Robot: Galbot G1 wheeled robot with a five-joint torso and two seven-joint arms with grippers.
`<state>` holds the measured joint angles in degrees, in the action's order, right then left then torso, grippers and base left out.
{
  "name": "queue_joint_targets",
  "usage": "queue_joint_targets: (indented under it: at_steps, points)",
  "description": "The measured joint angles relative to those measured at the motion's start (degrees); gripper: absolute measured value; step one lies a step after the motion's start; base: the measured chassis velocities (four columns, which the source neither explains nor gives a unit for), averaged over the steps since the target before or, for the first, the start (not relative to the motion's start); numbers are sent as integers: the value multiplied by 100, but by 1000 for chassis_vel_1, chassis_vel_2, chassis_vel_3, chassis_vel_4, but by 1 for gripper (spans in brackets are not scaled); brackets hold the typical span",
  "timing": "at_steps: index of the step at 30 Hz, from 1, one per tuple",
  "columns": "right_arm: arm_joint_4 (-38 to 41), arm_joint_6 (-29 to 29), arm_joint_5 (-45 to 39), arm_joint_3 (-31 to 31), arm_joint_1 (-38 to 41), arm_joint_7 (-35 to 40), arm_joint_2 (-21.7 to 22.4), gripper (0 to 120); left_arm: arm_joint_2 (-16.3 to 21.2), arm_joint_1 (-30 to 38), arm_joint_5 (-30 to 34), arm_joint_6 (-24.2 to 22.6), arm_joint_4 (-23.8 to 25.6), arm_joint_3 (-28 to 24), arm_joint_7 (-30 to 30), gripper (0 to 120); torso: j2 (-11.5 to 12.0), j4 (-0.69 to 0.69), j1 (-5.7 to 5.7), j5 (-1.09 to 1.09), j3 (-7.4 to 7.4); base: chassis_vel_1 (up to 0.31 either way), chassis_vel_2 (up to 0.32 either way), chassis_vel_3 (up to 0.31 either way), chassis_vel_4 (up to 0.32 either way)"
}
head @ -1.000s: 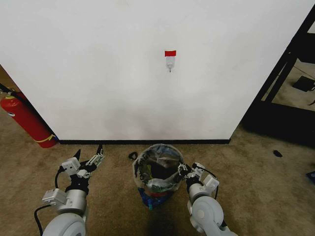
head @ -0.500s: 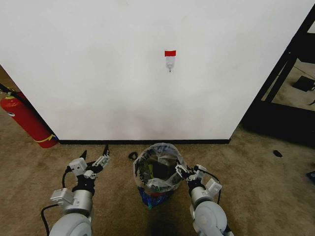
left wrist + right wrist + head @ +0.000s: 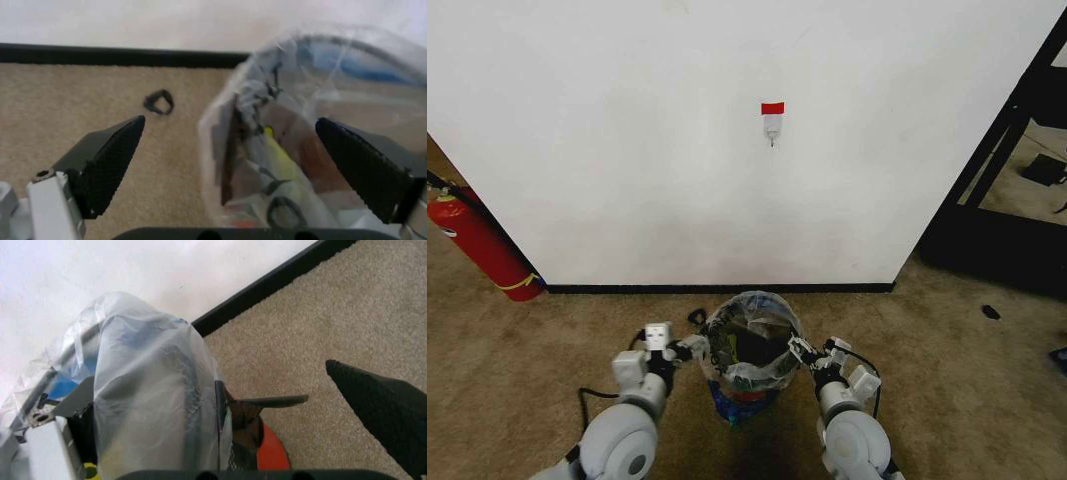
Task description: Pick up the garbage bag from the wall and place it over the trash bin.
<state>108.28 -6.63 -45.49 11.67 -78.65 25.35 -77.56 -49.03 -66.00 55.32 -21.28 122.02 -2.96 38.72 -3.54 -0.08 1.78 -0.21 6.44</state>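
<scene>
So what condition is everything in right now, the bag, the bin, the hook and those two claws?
garbage bag: draped over the bin's rim
trash bin: upright on the carpet, lined
hook: bare, under red tape
left gripper: open, straddling the bag's side
right gripper: open, at the bag's right edge
fire extinguisher: leaning by the wall

Brown carpet floor [image 3: 947,340] runs up to the black baseboard [image 3: 727,288]. On it stands the trash bin [image 3: 749,385], draped in the garbage bag [image 3: 757,330], near the baseboard. A red fire extinguisher [image 3: 482,250] rests at far left. 1 small dark scrap [image 3: 697,317] lies just beside the bin, another [image 3: 991,312] far right.
</scene>
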Motion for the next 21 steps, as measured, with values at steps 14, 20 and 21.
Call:
queue_joint_targets:
  at_steps: [14, 20, 21]
  points:
    - [-162, -34, -25, -168, 191, 18, 13, 100, -238, 829, 454, -333, -1031, -360, -154, 69, 0, -1, 0, -1, 0, 0, 0, 0, 0]
    - [-217, -38, 5, -161, 194, 17, -32, 100, -270, 823, 760, -376, -1093, -324, -240, 49, 0, 0, 0, 0, 0, 0, 0, 0, 0]
    - [-217, -38, 10, -162, 188, 17, -40, 100, -275, 819, 781, -382, -1073, -329, -245, 45, 0, 0, 0, -1, 0, 0, 0, 0, 0]
